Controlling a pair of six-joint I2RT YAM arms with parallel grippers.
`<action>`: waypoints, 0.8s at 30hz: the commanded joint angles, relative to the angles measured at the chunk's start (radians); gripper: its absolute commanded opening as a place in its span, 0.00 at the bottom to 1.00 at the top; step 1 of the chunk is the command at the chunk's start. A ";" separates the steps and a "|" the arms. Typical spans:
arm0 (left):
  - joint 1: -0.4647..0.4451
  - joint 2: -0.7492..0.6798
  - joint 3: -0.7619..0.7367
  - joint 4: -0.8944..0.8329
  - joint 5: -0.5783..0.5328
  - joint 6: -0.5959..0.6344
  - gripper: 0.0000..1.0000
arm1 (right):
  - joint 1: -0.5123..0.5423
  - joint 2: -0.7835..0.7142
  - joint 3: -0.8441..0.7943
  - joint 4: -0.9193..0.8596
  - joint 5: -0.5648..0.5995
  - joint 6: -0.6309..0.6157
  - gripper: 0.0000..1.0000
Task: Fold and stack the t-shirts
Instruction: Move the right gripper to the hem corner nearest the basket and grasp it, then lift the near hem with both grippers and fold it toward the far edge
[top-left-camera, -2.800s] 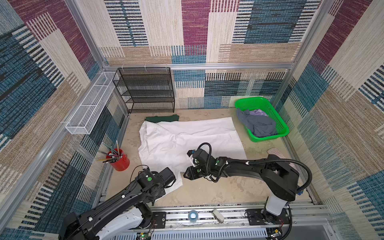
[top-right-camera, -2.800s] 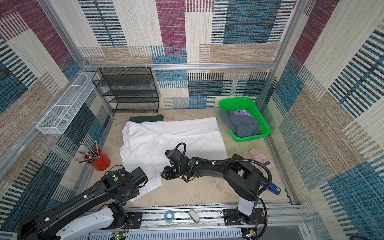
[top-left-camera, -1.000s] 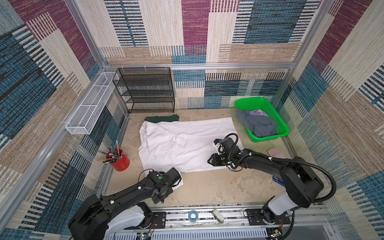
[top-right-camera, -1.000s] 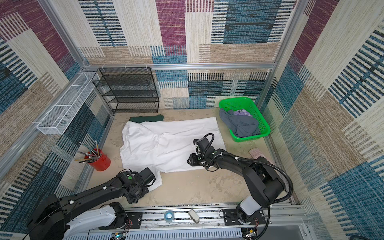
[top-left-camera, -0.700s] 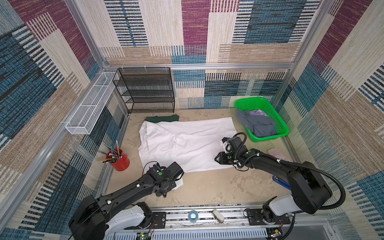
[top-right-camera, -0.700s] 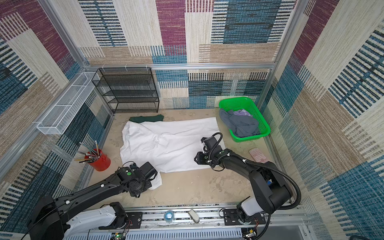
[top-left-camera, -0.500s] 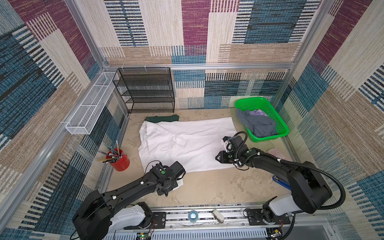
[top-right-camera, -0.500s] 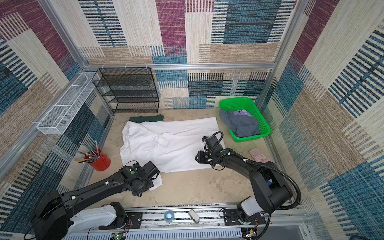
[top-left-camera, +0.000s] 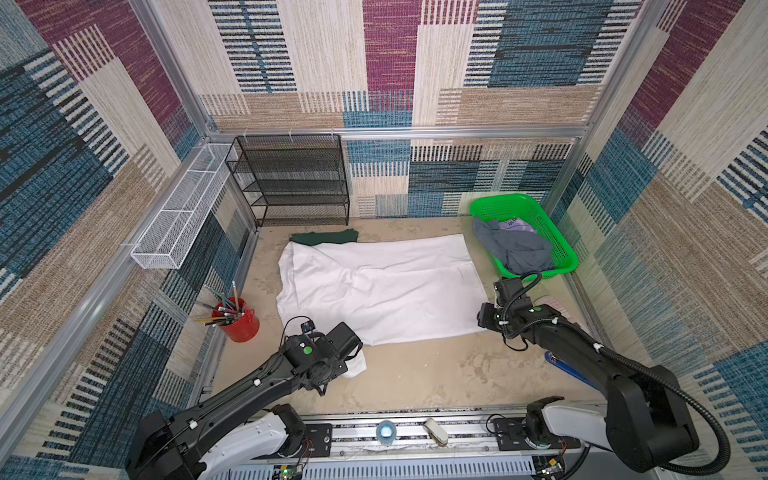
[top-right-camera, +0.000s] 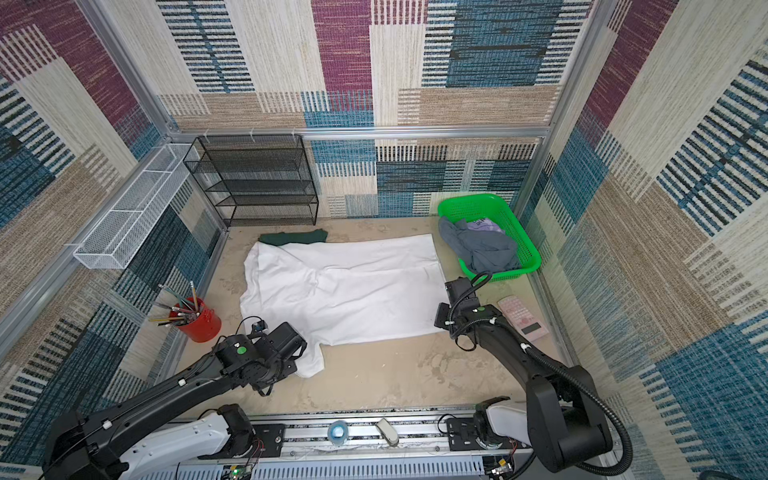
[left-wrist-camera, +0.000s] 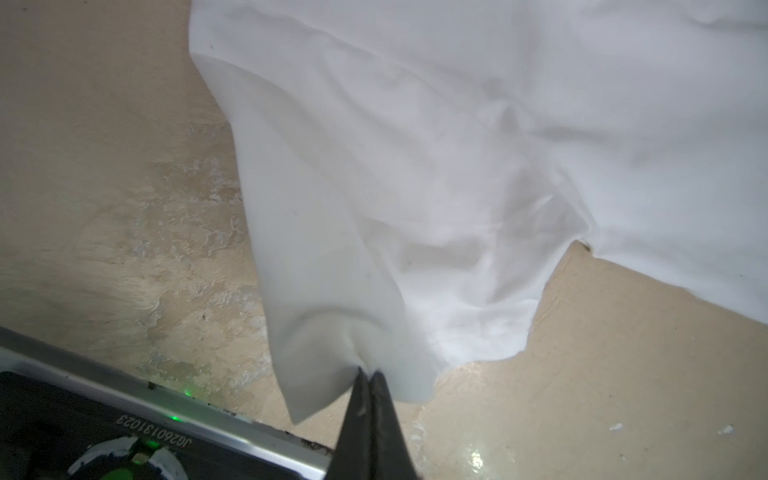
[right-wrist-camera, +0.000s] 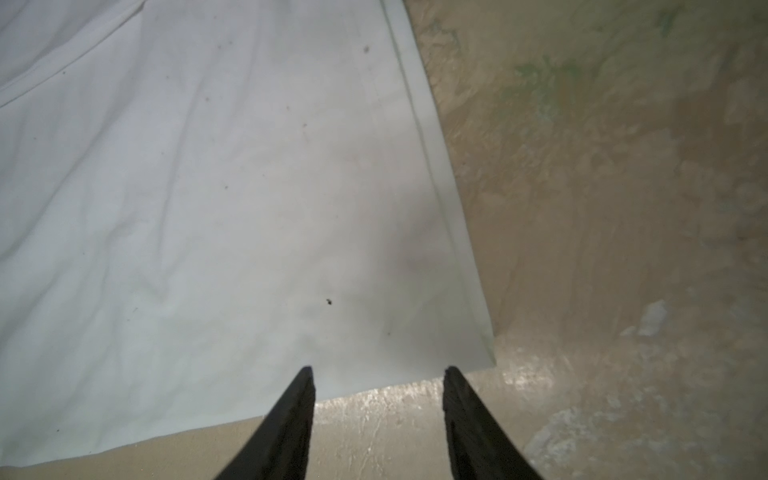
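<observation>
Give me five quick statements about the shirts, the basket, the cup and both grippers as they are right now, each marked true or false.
1. The left gripper is shut on the white t-shirt. True.
2. The right gripper grips that shirt's corner. False: its jaws stand open at the corner, holding nothing.
3. The grey t-shirt lies in the green basket. True.
4. The dark green t-shirt lies on the white one. False: it lies at its far edge.
5. The red cup is empty. False: it holds pencils.

Bright even light; white t-shirt nearly washed out.
</observation>
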 joint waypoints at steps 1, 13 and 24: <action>0.001 -0.013 0.011 -0.044 -0.026 0.028 0.00 | -0.021 0.009 0.006 -0.028 0.037 0.020 0.52; 0.001 -0.035 0.011 -0.056 -0.028 0.036 0.00 | -0.061 0.122 -0.036 0.099 -0.080 0.006 0.28; 0.001 -0.159 0.071 -0.185 -0.098 -0.016 0.00 | -0.061 -0.032 -0.010 0.005 -0.090 0.055 0.00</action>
